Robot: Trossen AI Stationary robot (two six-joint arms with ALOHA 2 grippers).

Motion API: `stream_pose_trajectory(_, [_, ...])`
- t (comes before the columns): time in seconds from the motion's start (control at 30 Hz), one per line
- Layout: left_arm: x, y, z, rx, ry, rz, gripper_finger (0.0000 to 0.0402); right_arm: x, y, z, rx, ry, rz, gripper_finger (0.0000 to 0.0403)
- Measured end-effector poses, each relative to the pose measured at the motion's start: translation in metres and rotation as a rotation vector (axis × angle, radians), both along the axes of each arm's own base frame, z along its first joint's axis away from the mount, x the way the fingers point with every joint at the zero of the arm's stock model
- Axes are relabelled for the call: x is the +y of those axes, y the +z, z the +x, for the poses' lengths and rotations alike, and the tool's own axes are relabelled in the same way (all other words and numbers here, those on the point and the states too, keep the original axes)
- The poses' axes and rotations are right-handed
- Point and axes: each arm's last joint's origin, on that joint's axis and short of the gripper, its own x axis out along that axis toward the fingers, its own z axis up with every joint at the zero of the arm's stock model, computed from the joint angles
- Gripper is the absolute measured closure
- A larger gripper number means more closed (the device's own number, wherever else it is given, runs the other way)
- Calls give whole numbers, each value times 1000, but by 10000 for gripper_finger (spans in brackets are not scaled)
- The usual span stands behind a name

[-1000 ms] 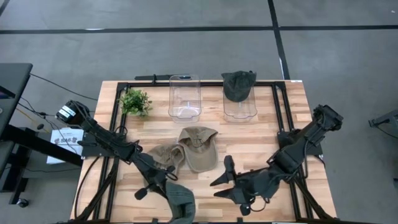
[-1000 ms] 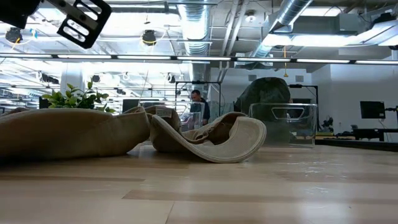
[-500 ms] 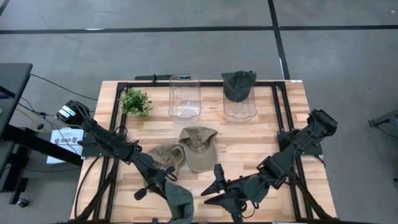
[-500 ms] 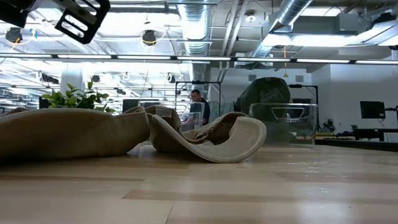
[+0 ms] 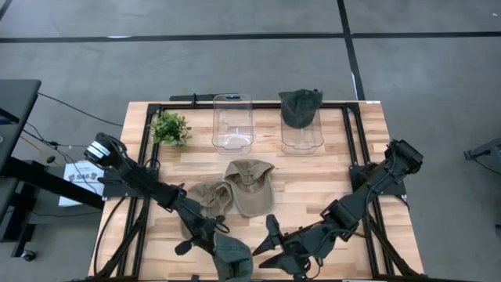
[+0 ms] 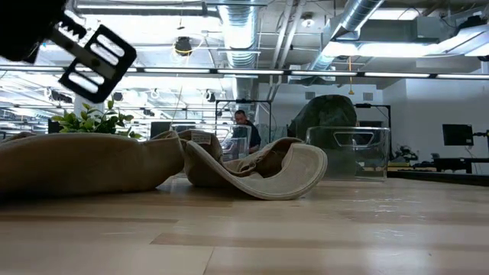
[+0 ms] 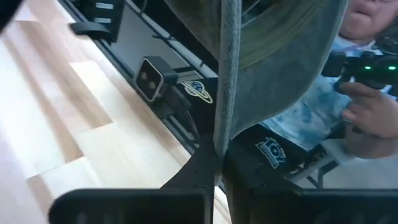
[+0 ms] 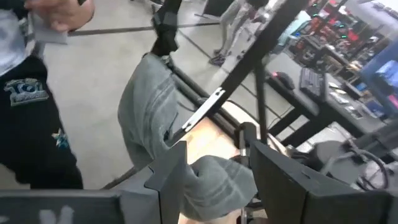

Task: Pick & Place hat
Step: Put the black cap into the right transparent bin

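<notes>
One hat placed: dark green hat (image 5: 300,106) sits on right clear stand (image 5: 302,135); left clear stand (image 5: 233,124) bare. Left tool (image 5: 210,240) pinches grey-green hat (image 5: 232,259) at counter (image 5: 344,172) front edge. Right tool (image 5: 270,246) spread wide, approaching hat, no grip. Two tan hats (image 5: 235,192) lie mid-counter, unplaced. Roughly third done, judging.
</notes>
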Motion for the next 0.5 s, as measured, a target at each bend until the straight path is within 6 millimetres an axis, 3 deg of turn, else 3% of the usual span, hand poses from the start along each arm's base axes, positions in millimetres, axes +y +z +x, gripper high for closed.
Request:
stream_pose_trajectory(0.2, [-3,-10,3,4,-23,-6,388,9,-24,11,45,2,-37,238])
stream_pose_trajectory(0.5, [-10,-9,-1,-6,-46,-30,388,12,-29,11,71,-6,-19,230])
